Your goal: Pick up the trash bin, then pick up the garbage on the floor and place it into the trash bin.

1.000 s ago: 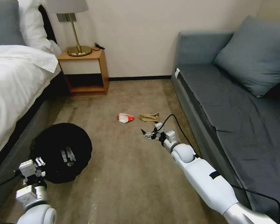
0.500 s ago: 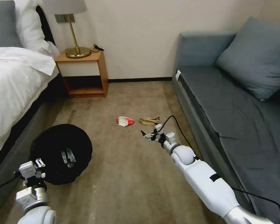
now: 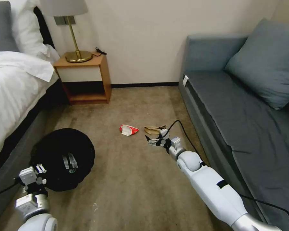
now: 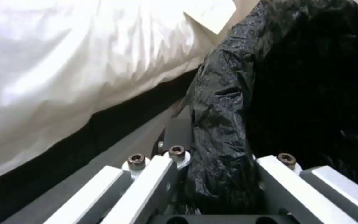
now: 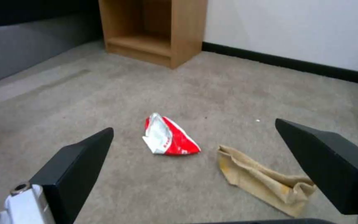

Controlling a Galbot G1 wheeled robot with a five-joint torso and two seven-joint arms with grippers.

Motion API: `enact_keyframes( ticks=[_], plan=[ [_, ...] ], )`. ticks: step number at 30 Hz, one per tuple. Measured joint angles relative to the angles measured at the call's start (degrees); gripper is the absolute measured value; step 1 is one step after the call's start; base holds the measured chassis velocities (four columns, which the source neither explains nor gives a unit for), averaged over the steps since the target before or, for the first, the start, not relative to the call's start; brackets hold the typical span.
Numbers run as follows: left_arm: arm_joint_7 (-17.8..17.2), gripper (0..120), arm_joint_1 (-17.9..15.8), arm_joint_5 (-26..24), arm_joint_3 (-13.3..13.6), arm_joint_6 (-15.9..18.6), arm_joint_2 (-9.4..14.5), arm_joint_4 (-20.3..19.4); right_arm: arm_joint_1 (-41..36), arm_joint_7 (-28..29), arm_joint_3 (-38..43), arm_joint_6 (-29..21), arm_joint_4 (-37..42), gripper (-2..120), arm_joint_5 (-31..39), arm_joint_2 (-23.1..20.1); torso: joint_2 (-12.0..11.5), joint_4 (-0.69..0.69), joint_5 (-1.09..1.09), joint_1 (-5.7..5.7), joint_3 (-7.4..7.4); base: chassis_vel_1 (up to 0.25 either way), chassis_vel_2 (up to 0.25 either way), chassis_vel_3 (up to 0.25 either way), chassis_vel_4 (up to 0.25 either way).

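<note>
- Left gripper: clenched on the liner rim of the round black-bagged trash bin.
- Right gripper: spread wide, empty; red-and-white snack packet just ahead, tan paper bag beside.
- Advice: centre over one item and descend squarely.

Right tool nearer tan bag

- A bed with white sheets, left edge of the frame.
- A wooden nightstand, upper left, bearing a brass lamp.
- A grey sofa with a cushion, right side.
- Brown carpet across the centre.
</note>
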Motion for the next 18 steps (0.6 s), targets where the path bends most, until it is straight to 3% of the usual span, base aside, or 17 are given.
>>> enact_keyframes(
  ticks=[18],
  plan=[
    [0.04, 5, -0.9, -0.05, 0.19, 0.06, 0.25, 1.01, 0.98, -0.07, -0.42, 0.24, -1.7, 100, -0.41, 1.02, 0.0, 0.0, 0.0, 0.0, 0.0, -0.112, 0.11, 0.117, -0.11]
  ],
)
